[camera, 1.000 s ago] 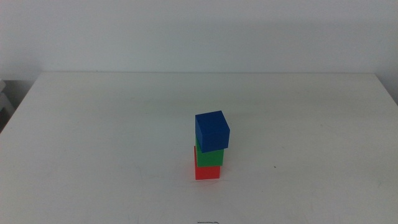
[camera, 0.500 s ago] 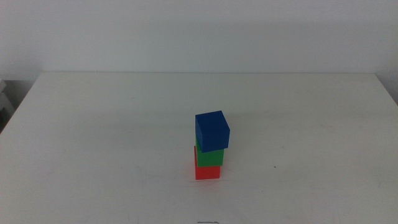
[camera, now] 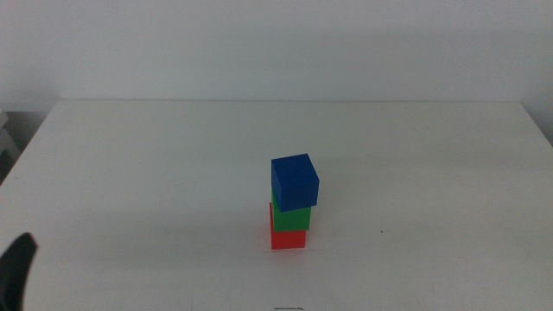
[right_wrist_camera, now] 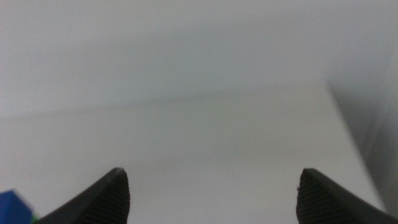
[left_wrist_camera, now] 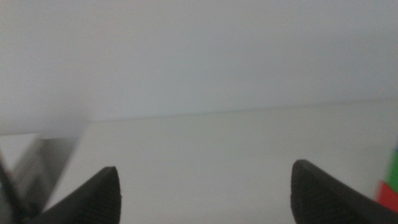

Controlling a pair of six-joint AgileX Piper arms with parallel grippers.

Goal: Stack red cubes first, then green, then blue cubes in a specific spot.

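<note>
Since red (camera: 288,238), green (camera: 291,217) and blue (camera: 295,180) are stacked, I judge the task done. Left gripper (left_wrist_camera: 205,190) at 8 o'clock and right gripper (right_wrist_camera: 212,193) both gape empty.

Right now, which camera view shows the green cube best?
The middle view: the green cube sits plainly between the blue cube and the red cube. The left wrist view catches only a blurred green sliver at its edge; the right wrist view hardly any.

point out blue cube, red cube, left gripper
blue cube (camera: 295,182): middle view, front face, top of the stack.
red cube (camera: 288,239): middle view, front face, bottom of the stack.
left gripper (left_wrist_camera: 205,190): left wrist view, the open gap midway between its two dark jaw tips.
</note>
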